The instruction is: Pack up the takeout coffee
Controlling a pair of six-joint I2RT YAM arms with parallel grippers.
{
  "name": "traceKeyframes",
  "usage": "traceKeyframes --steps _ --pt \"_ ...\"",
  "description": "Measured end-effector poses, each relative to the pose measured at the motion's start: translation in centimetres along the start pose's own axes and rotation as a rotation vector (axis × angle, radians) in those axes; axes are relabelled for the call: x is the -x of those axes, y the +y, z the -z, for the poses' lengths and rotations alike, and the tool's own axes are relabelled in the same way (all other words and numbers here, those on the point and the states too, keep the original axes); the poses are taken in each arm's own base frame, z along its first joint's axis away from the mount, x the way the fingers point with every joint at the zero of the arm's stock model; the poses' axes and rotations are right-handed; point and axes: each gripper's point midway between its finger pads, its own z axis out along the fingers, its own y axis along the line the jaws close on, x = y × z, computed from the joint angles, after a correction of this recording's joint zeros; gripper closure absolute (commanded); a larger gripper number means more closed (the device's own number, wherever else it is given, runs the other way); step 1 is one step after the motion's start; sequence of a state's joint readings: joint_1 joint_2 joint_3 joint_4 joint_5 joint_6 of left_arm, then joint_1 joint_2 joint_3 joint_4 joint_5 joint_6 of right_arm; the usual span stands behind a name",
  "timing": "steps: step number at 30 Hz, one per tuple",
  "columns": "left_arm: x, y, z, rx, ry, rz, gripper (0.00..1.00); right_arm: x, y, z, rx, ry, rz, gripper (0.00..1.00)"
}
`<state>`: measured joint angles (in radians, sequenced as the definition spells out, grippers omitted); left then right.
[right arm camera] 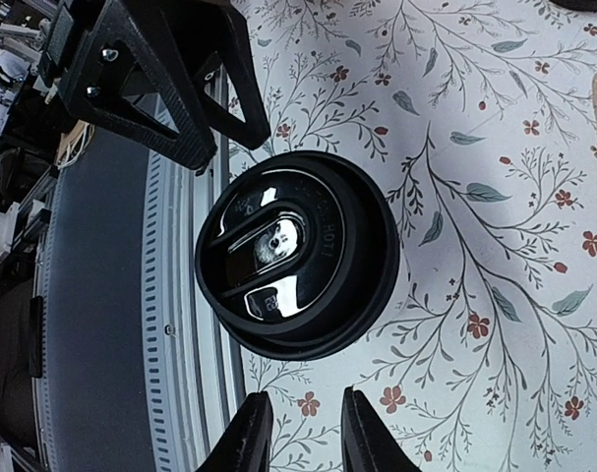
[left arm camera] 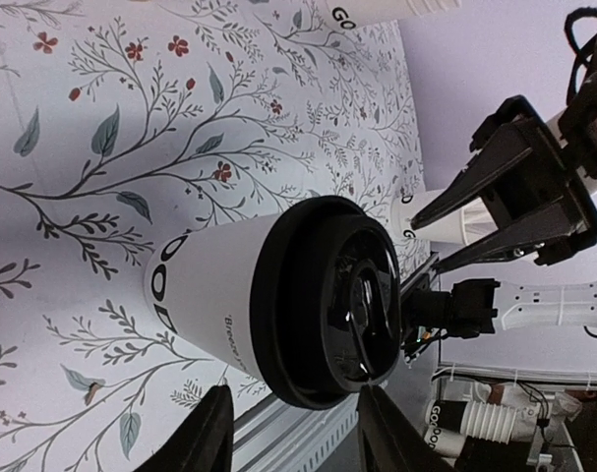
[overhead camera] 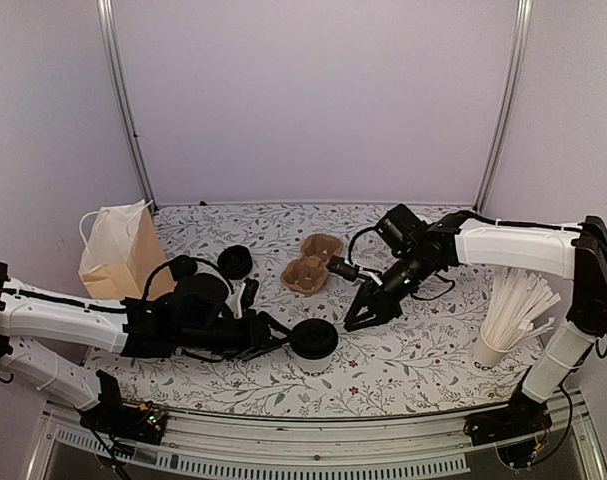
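A white paper coffee cup with black lettering and a black lid (overhead camera: pixel 313 340) stands near the table's front edge. It also shows in the left wrist view (left arm camera: pixel 205 290) and from above in the right wrist view (right arm camera: pixel 298 251). My left gripper (overhead camera: pixel 273 335) is open and empty, its fingertips (left arm camera: pixel 205 433) just short of the cup's left side, not touching. My right gripper (overhead camera: pixel 364 311) is open and empty, hovering to the right of and above the cup; its fingertips (right arm camera: pixel 247 433) are clear of the lid.
A brown cardboard cup carrier (overhead camera: pixel 313 263) lies behind the cup. A paper bag (overhead camera: pixel 121 252) stands at the back left. Loose black lids (overhead camera: pixel 233 262) lie near it. A white cup of white straws (overhead camera: pixel 511 318) stands at the right. The table's metal front rail (right arm camera: pixel 185 324) is close.
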<state>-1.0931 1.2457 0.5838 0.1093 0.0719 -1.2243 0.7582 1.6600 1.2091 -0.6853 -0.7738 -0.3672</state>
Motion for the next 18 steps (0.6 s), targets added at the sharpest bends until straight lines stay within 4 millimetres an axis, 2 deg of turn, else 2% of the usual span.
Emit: traceKeyframes --steps 7,18 --pt "0.0 -0.4 -0.8 -0.032 0.014 0.002 0.63 -0.2 0.0 -0.9 0.056 0.018 -0.05 0.76" --pt "-0.3 0.0 -0.4 -0.036 0.016 0.021 0.66 0.1 0.2 -1.9 0.149 0.017 -0.102 0.75"
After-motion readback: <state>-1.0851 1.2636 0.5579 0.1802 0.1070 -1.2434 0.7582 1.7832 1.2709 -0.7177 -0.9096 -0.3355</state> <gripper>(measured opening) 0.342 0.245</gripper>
